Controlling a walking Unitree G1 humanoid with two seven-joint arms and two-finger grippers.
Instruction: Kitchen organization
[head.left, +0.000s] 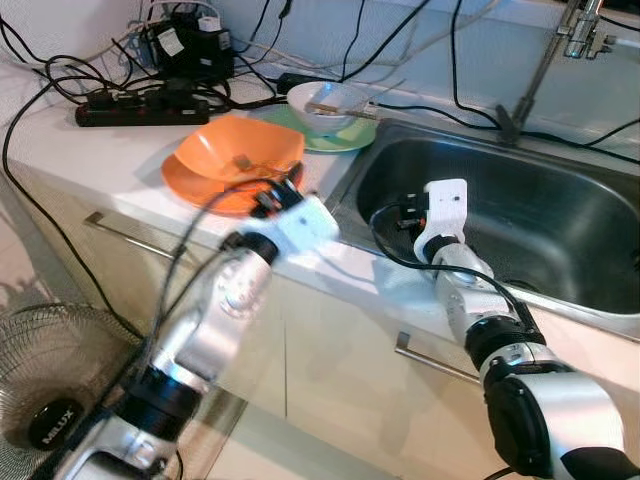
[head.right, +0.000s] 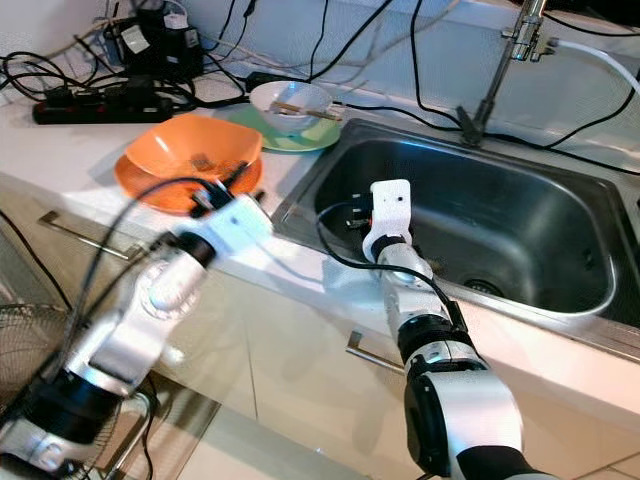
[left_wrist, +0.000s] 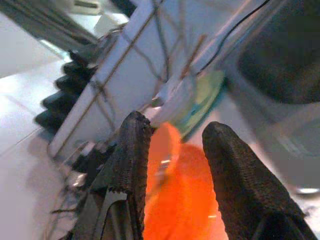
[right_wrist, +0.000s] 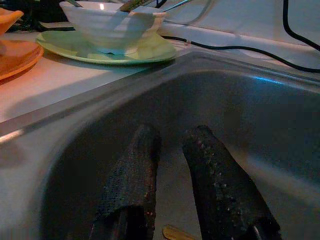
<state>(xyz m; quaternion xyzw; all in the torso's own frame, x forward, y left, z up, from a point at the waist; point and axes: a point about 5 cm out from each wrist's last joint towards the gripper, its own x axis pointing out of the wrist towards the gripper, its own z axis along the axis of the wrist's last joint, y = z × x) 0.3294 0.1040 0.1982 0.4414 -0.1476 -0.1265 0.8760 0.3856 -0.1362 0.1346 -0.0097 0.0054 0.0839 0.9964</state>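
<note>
The right gripper (right_wrist: 170, 150) is held level at about rim height over the shiny steel sink (head.left: 560, 250), near its left wall, black fingers a narrow gap apart and holding nothing. The left gripper (left_wrist: 175, 150) is at the near rim of the orange plastic bowl (head.left: 235, 150) on its orange plate — fingers apart, not gripping. Farther back, a white bowl (head.left: 325, 105) holding blurry sticks sits on a green plate (head.left: 345, 138) by the sink edge.

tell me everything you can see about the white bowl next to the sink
The round white bowl, seemingly glazed ceramic, stands upright on a pale green plate on the white countertop, just behind the steel sink's left corner and beyond the orange bowl. Thin utensils, perhaps chopsticks, lie across its rim. Neither gripper touches it.
</note>
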